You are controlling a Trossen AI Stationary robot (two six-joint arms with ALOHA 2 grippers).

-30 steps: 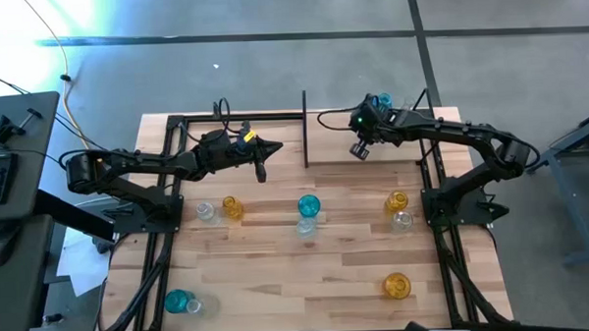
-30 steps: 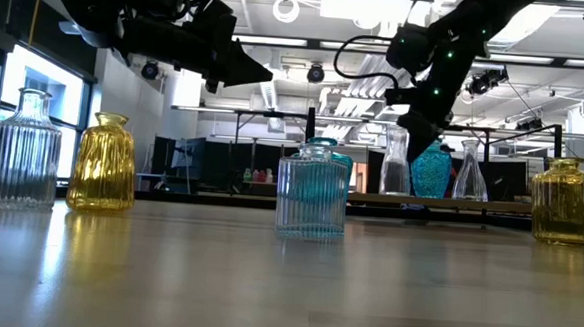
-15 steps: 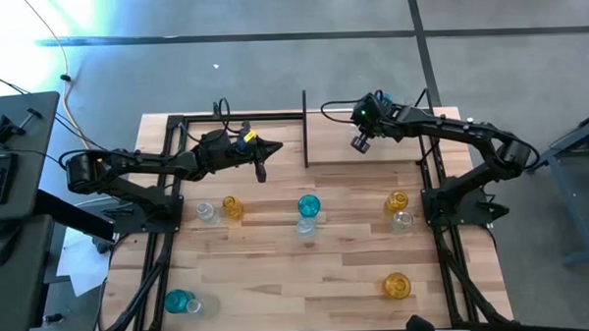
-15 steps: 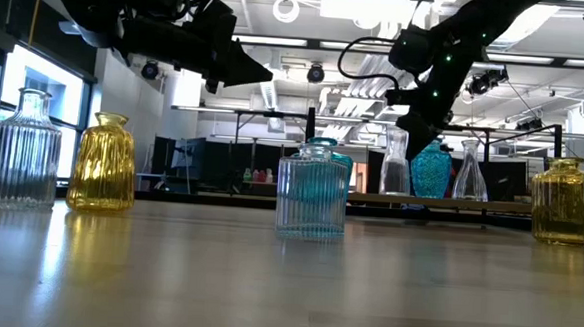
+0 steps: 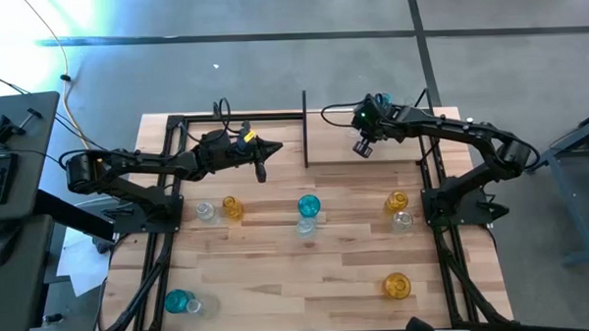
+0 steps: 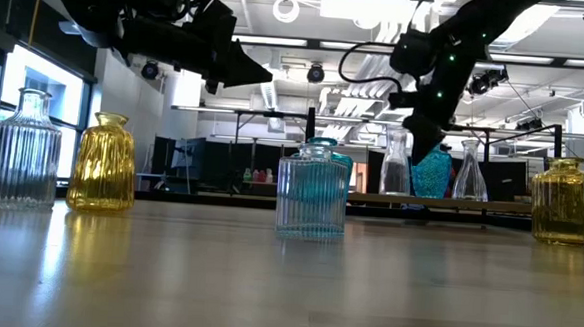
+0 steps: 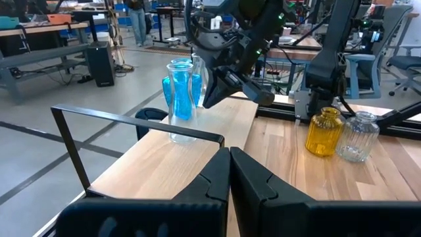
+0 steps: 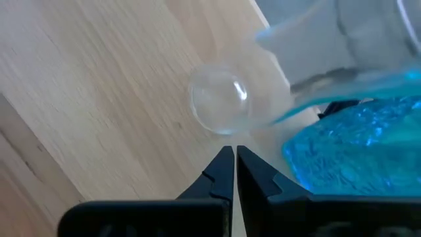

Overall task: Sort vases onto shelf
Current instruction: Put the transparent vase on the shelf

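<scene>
The shelf (image 5: pixel 412 147) lies at the table's far right; a teal vase (image 6: pixel 435 176) and two clear vases (image 6: pixel 396 161) stand on its board. My right gripper (image 6: pixel 420 155) is shut and slants down just above and beside them; its wrist view looks onto a clear vase's base (image 8: pixel 220 99) and the teal vase (image 8: pixel 355 141). My left gripper (image 5: pixel 260 173) waits shut in the air left of the shelf (image 7: pixel 191 158). More vases stand on the table: clear (image 5: pixel 206 211), amber (image 5: pixel 232 208), teal (image 5: pixel 309 204).
Further vases stand on the tabletop: an amber and a clear one (image 5: pixel 399 211) at the right, an amber one (image 5: pixel 396 285) near the front right, a teal and a clear one (image 5: pixel 181 303) at the front left. Black arm frames (image 5: pixel 168 209) line both sides.
My right gripper has drifted a little toward the teal vase on the shelf and now stands in front of its neck in the low view. It stays shut. The vases have kept their places.
</scene>
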